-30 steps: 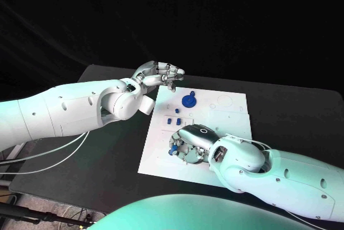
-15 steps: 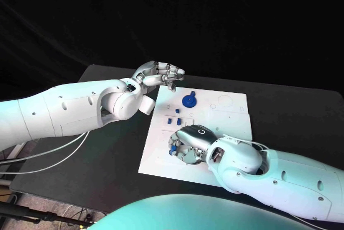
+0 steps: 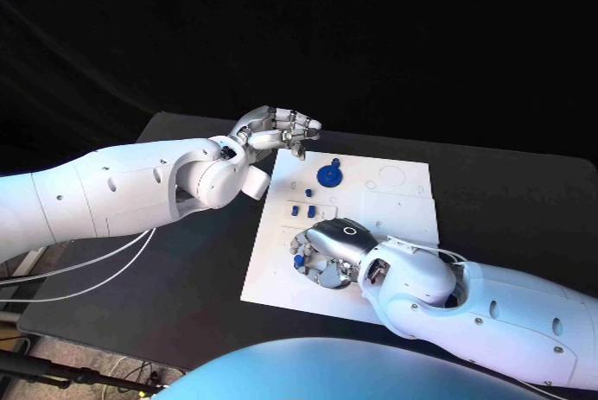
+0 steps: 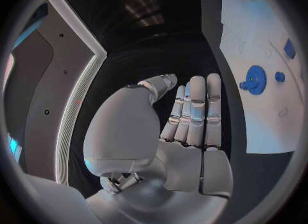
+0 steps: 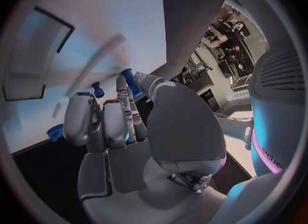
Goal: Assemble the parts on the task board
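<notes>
Your right hand (image 3: 327, 247) pinches a small blue part (image 5: 131, 81) at its fingertips over the white board (image 3: 399, 212); your left hand (image 3: 276, 130) hangs empty, fingers loosely curled.

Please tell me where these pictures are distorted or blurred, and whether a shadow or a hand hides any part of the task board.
Head view: sharp; the right hand covers the near part of the task board, the blue gear is clear. Left wrist view: fisheye bends the board's edges; the left hand is sharp. Right wrist view: the board behind the fingers looks pale and blurred, with soft dark streaks.
</notes>
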Robot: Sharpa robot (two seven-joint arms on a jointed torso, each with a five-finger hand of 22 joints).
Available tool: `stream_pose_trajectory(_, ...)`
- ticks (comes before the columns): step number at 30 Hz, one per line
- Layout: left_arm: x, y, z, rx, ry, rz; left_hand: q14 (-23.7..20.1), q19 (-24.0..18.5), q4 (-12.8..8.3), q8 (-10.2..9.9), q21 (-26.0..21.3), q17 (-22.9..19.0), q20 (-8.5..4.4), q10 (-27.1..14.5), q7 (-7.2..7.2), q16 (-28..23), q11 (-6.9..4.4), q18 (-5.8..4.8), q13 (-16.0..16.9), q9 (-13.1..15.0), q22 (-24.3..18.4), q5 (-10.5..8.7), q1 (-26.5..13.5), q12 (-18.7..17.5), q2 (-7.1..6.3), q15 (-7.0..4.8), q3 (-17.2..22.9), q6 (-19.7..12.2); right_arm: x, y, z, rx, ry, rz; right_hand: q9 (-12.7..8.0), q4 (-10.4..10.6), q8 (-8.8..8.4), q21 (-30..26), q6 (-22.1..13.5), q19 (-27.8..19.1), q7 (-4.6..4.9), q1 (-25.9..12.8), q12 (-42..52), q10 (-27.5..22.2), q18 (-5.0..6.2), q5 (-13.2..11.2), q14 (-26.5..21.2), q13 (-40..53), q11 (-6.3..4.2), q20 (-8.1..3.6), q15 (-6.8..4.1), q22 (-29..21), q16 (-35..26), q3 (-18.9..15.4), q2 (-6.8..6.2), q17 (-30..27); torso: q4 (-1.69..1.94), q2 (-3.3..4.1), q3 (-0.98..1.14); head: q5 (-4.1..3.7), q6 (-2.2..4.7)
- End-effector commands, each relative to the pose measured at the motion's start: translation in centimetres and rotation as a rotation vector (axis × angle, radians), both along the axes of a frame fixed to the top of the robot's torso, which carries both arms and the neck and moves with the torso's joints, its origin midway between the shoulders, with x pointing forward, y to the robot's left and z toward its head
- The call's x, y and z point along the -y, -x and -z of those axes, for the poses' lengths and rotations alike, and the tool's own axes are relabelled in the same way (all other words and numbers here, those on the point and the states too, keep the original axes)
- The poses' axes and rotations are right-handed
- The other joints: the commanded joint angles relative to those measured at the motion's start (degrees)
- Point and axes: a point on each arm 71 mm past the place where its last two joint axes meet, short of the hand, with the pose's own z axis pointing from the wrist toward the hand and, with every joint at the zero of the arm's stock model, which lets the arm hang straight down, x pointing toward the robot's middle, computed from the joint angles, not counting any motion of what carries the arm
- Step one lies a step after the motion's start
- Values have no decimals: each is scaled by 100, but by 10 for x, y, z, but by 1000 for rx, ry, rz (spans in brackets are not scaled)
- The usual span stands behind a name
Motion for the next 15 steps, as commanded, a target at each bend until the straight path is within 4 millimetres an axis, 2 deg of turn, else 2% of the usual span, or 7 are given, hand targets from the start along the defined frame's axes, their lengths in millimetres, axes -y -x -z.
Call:
stream_pose_trajectory(1, 2, 1, -1, -1, 11, 17, -34, 6, 15, 19, -14, 7, 23, -48, 89, 16, 11, 80, 9, 5, 9, 10, -1, 17, 41, -22, -22, -36, 0, 1, -2, 19, -18, -5, -17, -7, -40, -21, -63, -10, -4, -1, 26, -40, -84, 4, 9, 14, 9, 4, -37, 461, 13, -50, -54, -4, 0, 0, 2, -2, 1)
stream_pose_trajectory(5, 2, 1, -1, -2, 11, 18, -36, 5, 14, 20, -14, 7, 23, -53, 90, 16, 11, 80, 9, 7, 9, 10, 0, 20, 39, -22, -22, -40, 2, 1, -5, 31, -54, 10, -53, -7, -110, -36, -198, -11, -35, -5, 47, -70, -82, 10, 9, 32, 4, -2, -43, 461, 12, -76, -63, -8, -1, 1, 2, -7, 1)
stream_pose_trajectory(10, 2, 1, -1, -2, 11, 18, -36, 5, 14, 20, -14, 7, 23, -53, 90, 16, 11, 80, 9, 7, 9, 10, 0, 20, 39, -22, -22, -40, 11, 1, -11, 45, -134, 45, -105, -27, -219, -141, -416, -53, -56, -17, 98, -272, -66, 133, -10, 67, 39, 11, -16, 425, -17, -182, -125, -71, -1, -2, 2, -7, 1)
stream_pose_trajectory(15, 1, 1, -1, -2, 10, 15, -36, 5, 14, 20, -14, 7, 23, -53, 90, 16, 11, 80, 9, 7, 9, 10, 0, 20, 39, -22, -22, -40, 25, 2, -23, 48, -222, 70, -150, 35, -342, -147, -630, -44, -143, -105, 290, -324, -65, 124, -8, 161, 10, 6, -34, 439, -10, -456, -186, -62, -4, -7, -1, -44, 1)
